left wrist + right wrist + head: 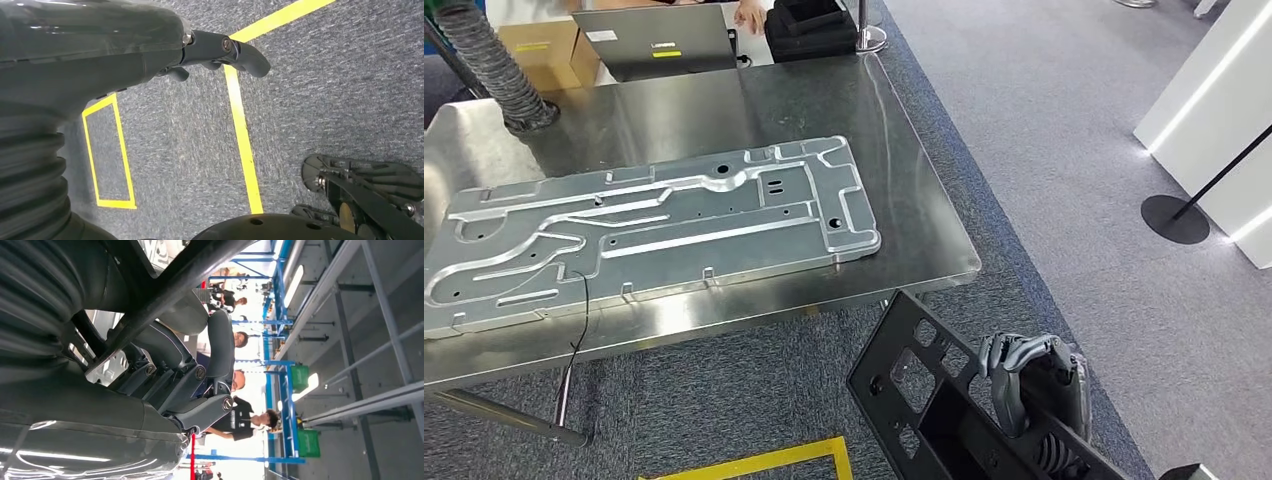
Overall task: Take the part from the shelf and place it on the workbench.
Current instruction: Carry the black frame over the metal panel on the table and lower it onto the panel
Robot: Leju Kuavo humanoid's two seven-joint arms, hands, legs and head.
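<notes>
The right hand [1024, 375] grips the part [924, 395], a flat black frame with rectangular cut-outs and small round holes, its fingers [1006, 352] curled over one bar; the part hangs tilted over the grey carpet [1064, 130], just off the near corner of the steel workbench [724, 110]; a long machined silver plate [654, 225] lies on the workbench; the left hand [220, 52] hangs above the carpet and its yellow tape lines [242, 135], holding nothing, fingers loosely apart.
</notes>
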